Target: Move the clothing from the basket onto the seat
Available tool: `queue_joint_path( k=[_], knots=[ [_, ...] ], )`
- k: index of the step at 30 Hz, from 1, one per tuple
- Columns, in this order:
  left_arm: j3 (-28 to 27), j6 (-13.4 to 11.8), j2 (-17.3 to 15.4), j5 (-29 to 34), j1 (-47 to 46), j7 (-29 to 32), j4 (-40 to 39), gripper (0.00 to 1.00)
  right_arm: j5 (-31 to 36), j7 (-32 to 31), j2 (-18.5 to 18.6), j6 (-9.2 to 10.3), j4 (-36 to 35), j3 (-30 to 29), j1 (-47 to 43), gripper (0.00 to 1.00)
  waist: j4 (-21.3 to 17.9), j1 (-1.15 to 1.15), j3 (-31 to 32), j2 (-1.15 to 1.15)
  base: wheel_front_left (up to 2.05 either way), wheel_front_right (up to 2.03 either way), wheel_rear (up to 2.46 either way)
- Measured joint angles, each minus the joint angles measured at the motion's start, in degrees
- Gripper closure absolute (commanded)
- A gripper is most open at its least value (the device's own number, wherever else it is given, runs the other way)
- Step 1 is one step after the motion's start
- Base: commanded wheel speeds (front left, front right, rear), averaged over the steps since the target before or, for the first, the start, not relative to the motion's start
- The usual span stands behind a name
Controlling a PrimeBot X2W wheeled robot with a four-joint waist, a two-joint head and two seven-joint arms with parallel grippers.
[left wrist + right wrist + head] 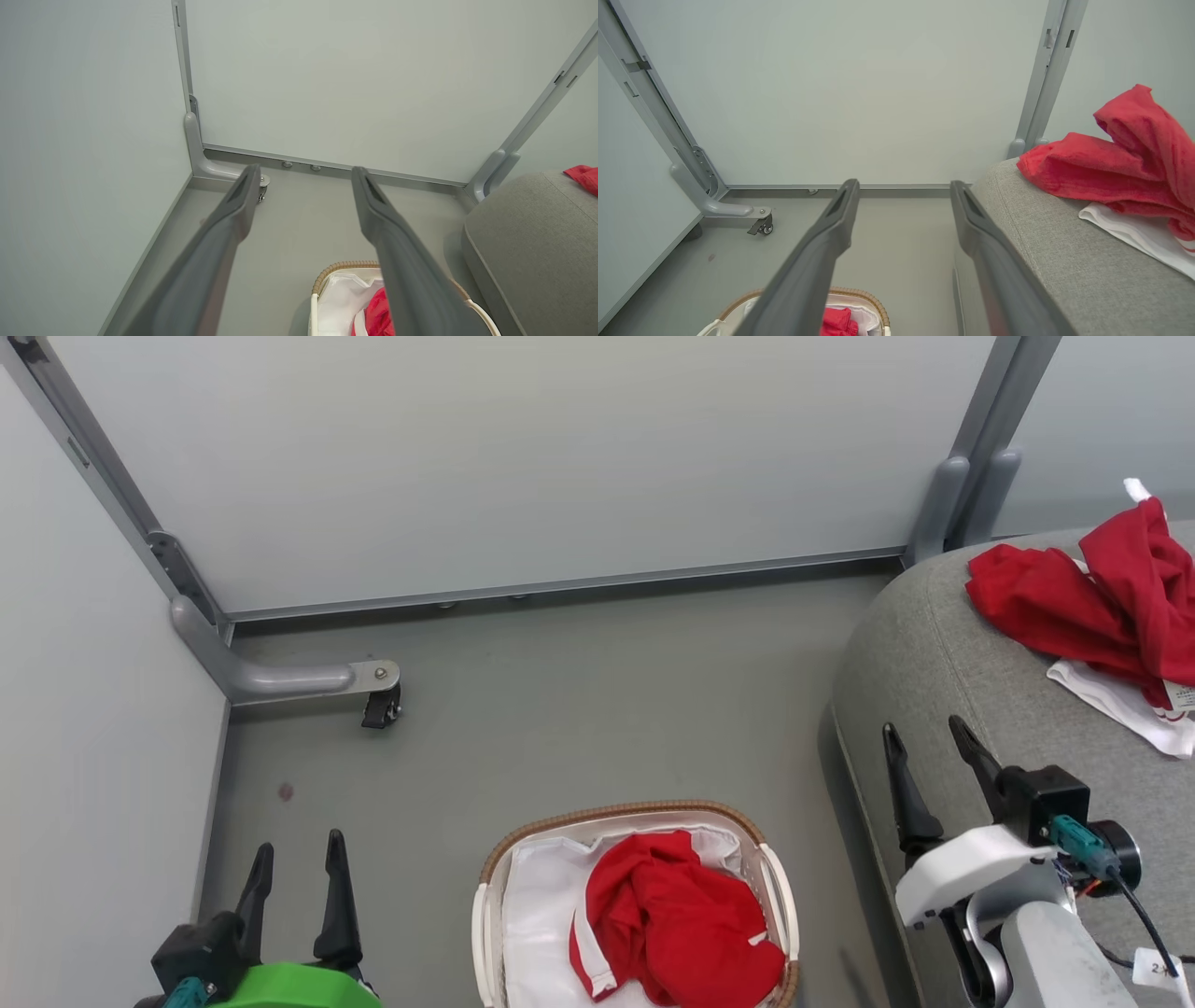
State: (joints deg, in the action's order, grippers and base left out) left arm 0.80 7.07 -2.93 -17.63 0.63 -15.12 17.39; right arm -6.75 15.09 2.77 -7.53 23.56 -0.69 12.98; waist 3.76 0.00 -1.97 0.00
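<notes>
On the seat (934, 644) I see one red garment (1055, 597); a second garment (681, 915) lies in the basket (635, 809); my left gripper (300, 842) and right gripper (922, 724) both stand spread, empty.

The basket (635, 807) stood on the floor (560, 709) at the bottom middle of the head view, with 1 garment (672, 924) lying inside it, toward its right side. The seat (934, 663) lay to the basket's right, near it but apart. The other garment (1074, 597) rested on top of the seat, toward its far end. The left gripper (299, 842) hung left of the basket, over the floor. The right gripper (922, 724) hung over the seat's left edge. Wall panels (523, 457) stood behind and to the left, with a caster (381, 709) near their corner.
</notes>
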Motion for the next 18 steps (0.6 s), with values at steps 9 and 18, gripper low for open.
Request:
queue_joint_path(
  k=[9, 18],
  knots=[
    [0.87, -0.59, 0.05, -0.08, 1.05, 0.00, 0.58, 0.00, -1.79, 0.00, 0.02, 0.01, -1.09, 0.71, -4.28, 0.00, -0.84, 0.00, 1.23, 0.00, 0.00, 0.00, 0.00],
    [0.91, -0.86, 0.05, -0.32, 1.12, 0.00, 0.99, 0.00, -1.85, 0.00, 0.02, 0.00, -0.70, 2.23, -4.48, 0.00, -1.41, 0.00, 1.37, 0.00, 0.00, 0.00, 0.00]
  ],
)
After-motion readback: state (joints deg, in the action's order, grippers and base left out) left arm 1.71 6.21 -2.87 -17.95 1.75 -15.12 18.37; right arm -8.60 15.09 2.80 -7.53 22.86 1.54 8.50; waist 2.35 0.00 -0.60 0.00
